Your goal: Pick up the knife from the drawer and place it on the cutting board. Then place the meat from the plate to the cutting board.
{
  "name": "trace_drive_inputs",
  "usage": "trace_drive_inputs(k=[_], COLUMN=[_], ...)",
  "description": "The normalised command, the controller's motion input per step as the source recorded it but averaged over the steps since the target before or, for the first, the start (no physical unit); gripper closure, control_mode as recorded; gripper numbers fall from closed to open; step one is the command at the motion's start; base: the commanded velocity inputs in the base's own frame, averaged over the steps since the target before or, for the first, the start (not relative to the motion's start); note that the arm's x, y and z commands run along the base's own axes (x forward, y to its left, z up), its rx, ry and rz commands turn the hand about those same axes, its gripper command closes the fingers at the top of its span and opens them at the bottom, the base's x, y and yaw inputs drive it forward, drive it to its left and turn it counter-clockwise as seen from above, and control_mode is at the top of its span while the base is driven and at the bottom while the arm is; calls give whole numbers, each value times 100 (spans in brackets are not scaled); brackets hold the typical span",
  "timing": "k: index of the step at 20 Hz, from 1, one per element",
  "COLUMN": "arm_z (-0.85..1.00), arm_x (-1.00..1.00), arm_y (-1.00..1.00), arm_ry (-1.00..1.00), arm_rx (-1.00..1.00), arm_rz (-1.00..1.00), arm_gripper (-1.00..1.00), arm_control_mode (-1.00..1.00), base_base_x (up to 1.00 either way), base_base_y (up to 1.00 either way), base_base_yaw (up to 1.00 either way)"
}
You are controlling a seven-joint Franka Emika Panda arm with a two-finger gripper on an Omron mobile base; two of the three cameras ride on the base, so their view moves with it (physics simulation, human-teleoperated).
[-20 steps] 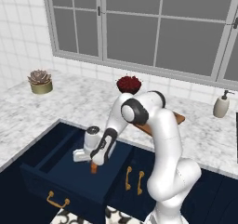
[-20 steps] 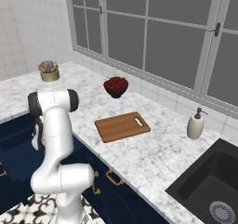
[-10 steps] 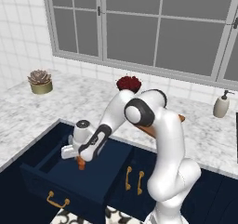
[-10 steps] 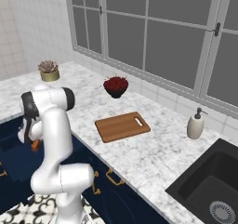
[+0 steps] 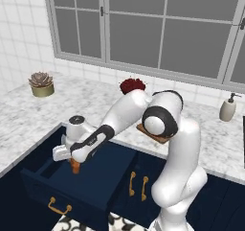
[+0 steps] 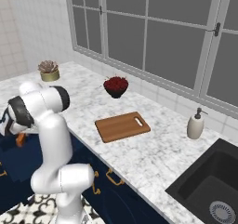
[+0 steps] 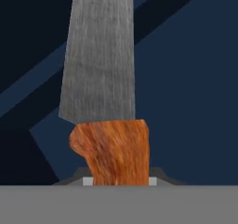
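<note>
Gripping the knife (image 7: 104,102) by its orange-brown handle, the tool (image 5: 75,162) is clenching tight, grey blade running straight out ahead along the tool's own line in the hand view. Knife is sitting low over the open navy drawer (image 5: 81,187), handle showing as an orange spot under the white hand in both base views. Arm is reaching down and to its left into the drawer. Cutting board (image 6: 122,126) is lying flat on the marble bench (image 6: 153,158), up and well off to the arm's right, beyond the drawer's back edge. Judging the coming move as a lift clear of the drawer walls, then a swing right toward the board. Bowl of berries (image 6: 115,86) is standing just behind the board.
</note>
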Motion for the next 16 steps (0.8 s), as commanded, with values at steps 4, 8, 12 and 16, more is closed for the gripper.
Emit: trace_drive_inputs(k=[4,8,12,16], arm_z=[86,69,65,52], arm_x=[-44,-52,-40,-7], arm_y=[-19,-46,-90,-100], arm_ry=[0,-9,-8,-4], arm_rx=[-1,-2,-4,0], arm_rz=[-22,-30,-19,-2], arm_gripper=[100,100,100,100], arm_control_mode=[-100,-100,-100,-100], base_base_x=[0,0,0,0], base_base_y=[0,0,0,0], base_base_yaw=[0,0,0,0])
